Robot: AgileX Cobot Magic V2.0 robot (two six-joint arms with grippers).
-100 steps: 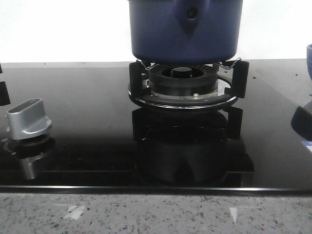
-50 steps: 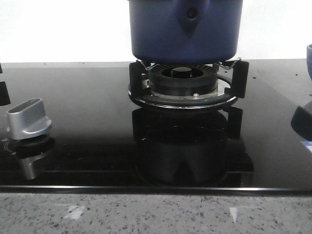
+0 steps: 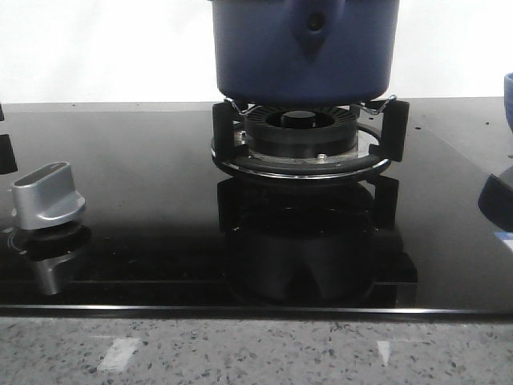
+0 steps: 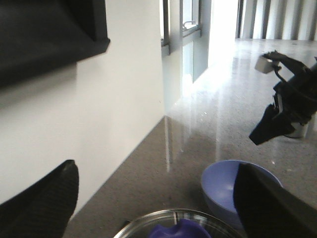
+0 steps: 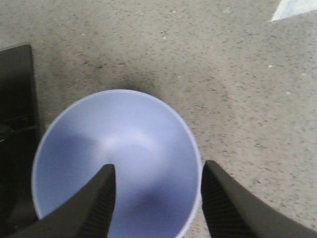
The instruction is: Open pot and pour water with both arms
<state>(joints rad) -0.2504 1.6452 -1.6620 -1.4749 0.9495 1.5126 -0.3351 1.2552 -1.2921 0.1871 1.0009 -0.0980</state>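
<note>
**White wall, speckled stone, bright window**

A plain white wall stands behind the glossy black cooktop. The speckled grey tabletop runs along it toward a window, where strong daylight glares off the stone. A dark cabinet hangs overhead.

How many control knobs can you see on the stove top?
1. A silver knob stands at the front left of the black glass cooktop, left of the burner that carries the pot. Others may lie outside the front view.
</note>
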